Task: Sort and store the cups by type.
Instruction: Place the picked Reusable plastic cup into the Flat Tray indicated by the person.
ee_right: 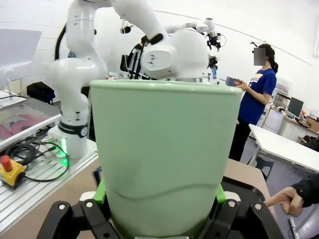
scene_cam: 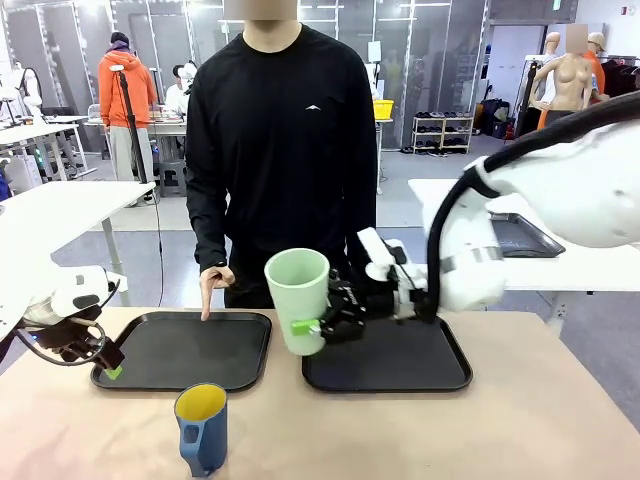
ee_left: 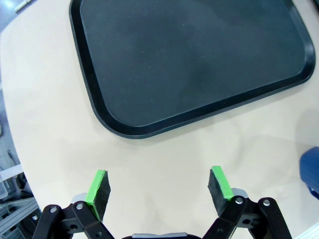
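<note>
Gripping the tumbler [scene_cam: 298, 300] low on its wall with the right claw [scene_cam: 314, 327], one green pad pressed to each side, mouth up and tipped a little away from the wrist. Carried apparently clear of the worktop [scene_cam: 480, 430], at the left rim of the right tray [scene_cam: 400, 365], with that tray spreading out below and behind the claw. Taken low on the body, probably to leave the rim free and to allow setting the base down flat. Clamped on the tumbler alone, touching nothing else. Left claw [ee_left: 159, 186] spread wide, pads [ee_left: 98, 188] well apart, nothing between them and nothing touched. Hovering over bare worktop just short of the left tray [ee_left: 199, 59], its rounded corner right ahead of the fingertips. Likely waiting there, opened in readiness for the mug [scene_cam: 202, 428]. Mug standing upright on the worktop off to one side of that claw, near the front edge, on neither tray. Across from both claws, a hand [scene_cam: 215, 283] with one finger pointing down at the far rim of the left tray, seemingly marking the place for one type of cup. Judged from this: sorting under way, neither cup stored yet. Cannot tell which tray suits the tumbler.
</note>
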You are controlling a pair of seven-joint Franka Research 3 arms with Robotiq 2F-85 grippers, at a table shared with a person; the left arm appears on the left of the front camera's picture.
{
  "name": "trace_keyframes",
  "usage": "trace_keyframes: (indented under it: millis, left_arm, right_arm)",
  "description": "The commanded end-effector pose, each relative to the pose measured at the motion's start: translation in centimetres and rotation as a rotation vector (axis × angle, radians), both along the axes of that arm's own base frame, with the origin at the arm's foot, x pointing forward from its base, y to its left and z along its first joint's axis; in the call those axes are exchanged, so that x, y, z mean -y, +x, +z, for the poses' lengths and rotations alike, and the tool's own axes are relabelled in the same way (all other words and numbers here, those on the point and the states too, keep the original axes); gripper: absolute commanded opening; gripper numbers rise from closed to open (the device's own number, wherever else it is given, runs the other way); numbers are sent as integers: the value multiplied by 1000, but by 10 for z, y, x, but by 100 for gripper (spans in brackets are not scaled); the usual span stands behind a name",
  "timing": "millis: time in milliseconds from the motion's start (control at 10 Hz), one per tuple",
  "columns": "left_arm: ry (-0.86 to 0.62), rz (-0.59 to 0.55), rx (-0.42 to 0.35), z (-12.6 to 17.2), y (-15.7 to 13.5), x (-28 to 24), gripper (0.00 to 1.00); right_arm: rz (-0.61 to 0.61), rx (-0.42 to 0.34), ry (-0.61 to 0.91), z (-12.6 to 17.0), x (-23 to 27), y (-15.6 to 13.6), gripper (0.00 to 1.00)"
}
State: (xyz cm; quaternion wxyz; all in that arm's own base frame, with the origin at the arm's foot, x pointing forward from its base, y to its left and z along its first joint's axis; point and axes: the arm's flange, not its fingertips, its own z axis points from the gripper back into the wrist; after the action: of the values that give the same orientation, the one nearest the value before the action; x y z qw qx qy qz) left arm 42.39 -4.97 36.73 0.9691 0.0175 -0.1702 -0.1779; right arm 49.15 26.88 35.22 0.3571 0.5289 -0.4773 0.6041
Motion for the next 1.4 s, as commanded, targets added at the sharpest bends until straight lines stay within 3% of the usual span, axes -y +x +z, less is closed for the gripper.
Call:
trace_keyframes:
  millis: [0, 400, 600, 1000, 1200, 1300]
  left_arm:
    - [5, 0, -1, 1, 0, -1, 100]
    - [5, 0, -1, 1, 0, -1, 100]
    - [5, 0, -1, 1, 0, -1, 100]
    - [5, 0, -1, 1, 0, -1, 100]
    - [5, 0, -1, 1, 0, -1, 100]
    - [5, 0, -1, 1, 0, -1, 100]
  right_arm:
    - [2, -22, -26, 3, -51, 44, 85]
    - [-50, -53, -4, -15, -133, 91, 85]
    - [-112, -63, 82, -26, -164, 109, 85]
    - [-143, -110, 132, -52, -202, 122, 85]
    - [-102, -156, 136, -58, -207, 119, 85]
    - [-124, -97, 129, -61, -197, 114, 85]
